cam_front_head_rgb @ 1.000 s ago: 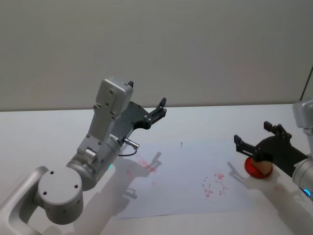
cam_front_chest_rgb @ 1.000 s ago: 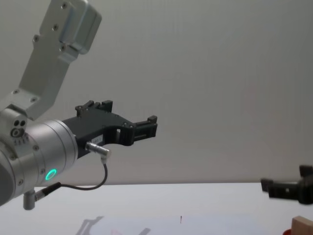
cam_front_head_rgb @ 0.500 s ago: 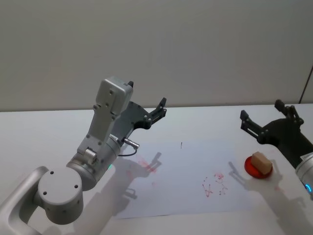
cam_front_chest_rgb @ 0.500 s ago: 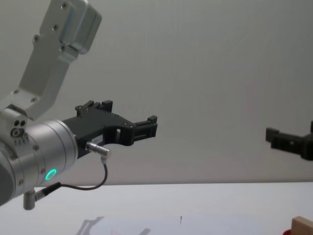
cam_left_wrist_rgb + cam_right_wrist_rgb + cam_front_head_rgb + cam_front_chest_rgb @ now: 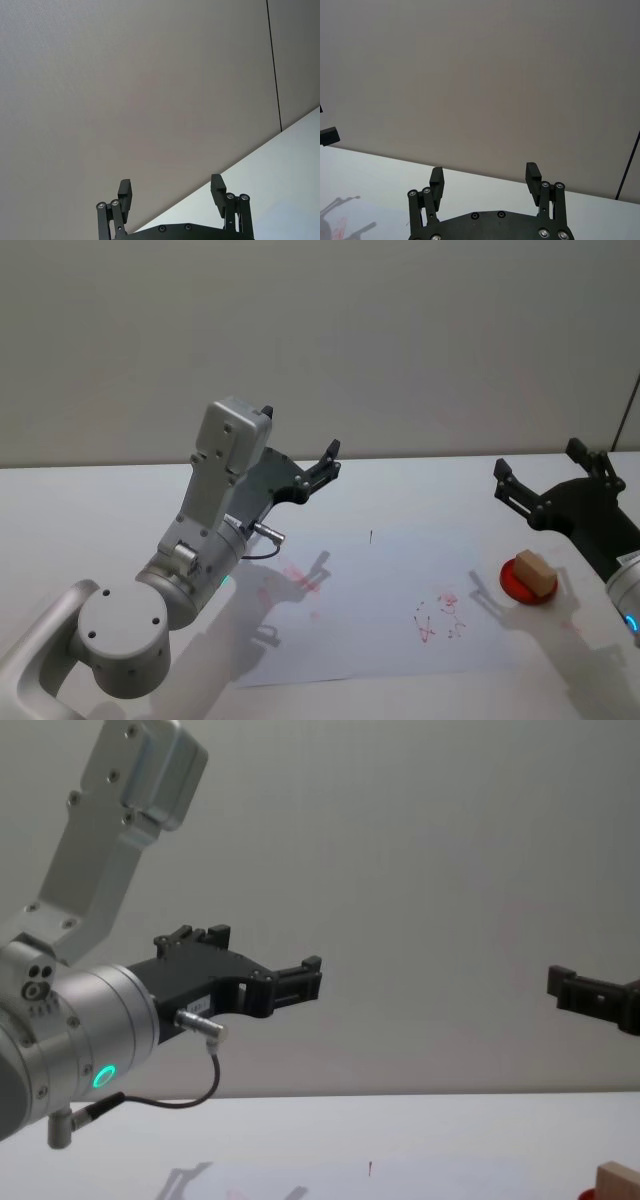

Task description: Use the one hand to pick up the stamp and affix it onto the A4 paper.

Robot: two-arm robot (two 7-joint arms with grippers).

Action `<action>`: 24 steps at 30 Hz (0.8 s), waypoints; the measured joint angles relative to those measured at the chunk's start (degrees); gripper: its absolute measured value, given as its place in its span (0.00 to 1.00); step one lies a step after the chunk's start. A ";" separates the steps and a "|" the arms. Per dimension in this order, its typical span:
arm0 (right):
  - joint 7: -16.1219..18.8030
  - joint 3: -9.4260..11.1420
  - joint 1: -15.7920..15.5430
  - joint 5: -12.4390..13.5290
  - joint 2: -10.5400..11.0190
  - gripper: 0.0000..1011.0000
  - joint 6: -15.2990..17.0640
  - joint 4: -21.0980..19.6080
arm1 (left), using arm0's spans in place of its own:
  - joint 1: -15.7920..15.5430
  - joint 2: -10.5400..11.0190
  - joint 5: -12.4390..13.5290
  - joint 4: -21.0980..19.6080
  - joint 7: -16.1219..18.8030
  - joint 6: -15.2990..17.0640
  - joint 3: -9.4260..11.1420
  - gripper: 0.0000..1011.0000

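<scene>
Since a second ago our right gripper (image 5: 545, 483) has lifted away from the stamp (image 5: 535, 573), leaving the wooden block on the red ink pad (image 5: 524, 587), just off the right edge of the A4 paper (image 5: 380, 600). We judge the stamping done and the stamp put back; the arm is clear of the stamp and nothing remains to be done. The right gripper hangs above and behind the stamp, fingers spread wide and empty; our left gripper (image 5: 322, 468), parked far from the stamp above the paper's far left corner, is open and empty too.
</scene>
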 joint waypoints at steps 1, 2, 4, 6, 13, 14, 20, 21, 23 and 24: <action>0.00 0.00 0.00 0.00 0.00 0.99 0.00 0.00 | 0.00 0.00 0.00 0.00 0.00 0.00 0.00 0.99; 0.00 0.00 0.00 0.00 0.00 0.99 -0.01 0.00 | 0.00 0.00 0.00 0.00 0.00 0.00 0.00 0.99; 0.00 -0.01 0.00 0.00 0.00 0.99 -0.01 0.00 | 0.00 0.00 0.00 0.00 0.00 0.00 0.00 0.99; 0.00 -0.03 0.00 0.00 0.00 0.99 -0.01 0.00 | 0.00 0.00 0.00 0.00 0.00 0.00 0.00 0.99; 0.00 -0.04 0.00 0.00 0.00 0.99 -0.01 0.00 | 0.00 0.00 0.00 0.00 0.00 0.00 0.00 0.99; 0.01 -0.04 0.00 0.00 0.00 0.99 -0.01 0.00 | 0.00 0.00 0.00 0.00 0.00 0.00 0.00 0.99; 0.01 -0.04 0.00 -0.02 0.00 0.99 -0.01 0.00 | 0.00 0.00 0.00 0.00 0.00 0.00 0.00 0.99; 0.00 -0.04 0.00 -0.03 0.00 0.99 -0.01 0.00 | 0.00 0.00 0.00 0.00 0.00 0.00 0.00 0.99; 0.01 -0.04 0.00 -0.04 0.00 0.99 -0.01 0.00 | 0.00 0.00 0.00 0.00 0.00 0.00 0.00 0.99; 0.01 -0.04 0.00 -0.04 0.00 0.99 -0.01 0.00 | 0.00 0.00 0.00 0.00 0.00 0.00 0.00 0.99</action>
